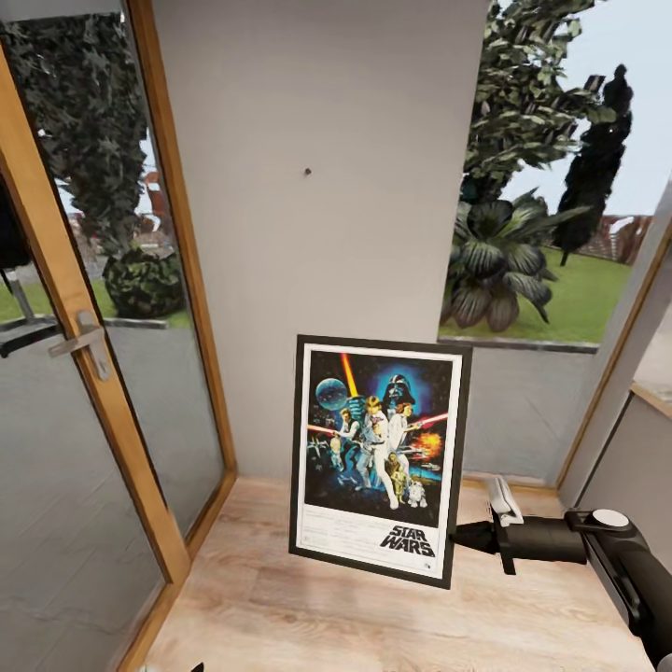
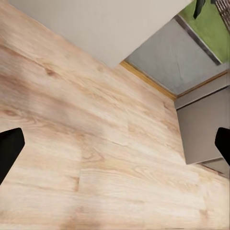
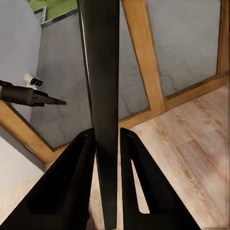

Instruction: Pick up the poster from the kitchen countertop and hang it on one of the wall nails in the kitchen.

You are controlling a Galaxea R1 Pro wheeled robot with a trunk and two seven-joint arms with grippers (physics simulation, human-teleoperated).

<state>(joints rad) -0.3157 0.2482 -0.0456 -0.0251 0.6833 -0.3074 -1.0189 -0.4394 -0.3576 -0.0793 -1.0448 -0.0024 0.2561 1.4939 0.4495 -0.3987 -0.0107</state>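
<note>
1. Held upright in the air by the right gripper (image 1: pixel 467 539), clamped on its right edge low down: the poster (image 1: pixel 378 455), a black-framed Star Wars print with a white border, tilted slightly, printed face toward the head camera.
2. Seen edge-on from the right wrist: the poster's dark frame (image 3: pixel 103 96) pinched between two black fingers (image 3: pixel 72 177), pressed against it on either side.
3. Above the poster on the plain light-grey wall (image 1: pixel 317 112): one wall nail (image 1: pixel 307 172), a tiny dark speck, well apart from the frame's top edge.
4. Left of the wall: a glass door with a wooden frame (image 1: pixel 84 308) and a metal handle (image 1: pixel 82 338); greenery behind the glass.
5. Right of the wall: a window (image 1: pixel 551 187) onto leafy plants and grass.
6. Below: pale wood-plank floor (image 1: pixel 373 607).
7. Left gripper (image 2: pixel 115 148) spread wide, dark fingertips (image 2: pixel 8 148) at opposite edges of the left wrist view, nothing between them, pointing at the floor near the base of the wall.
</note>
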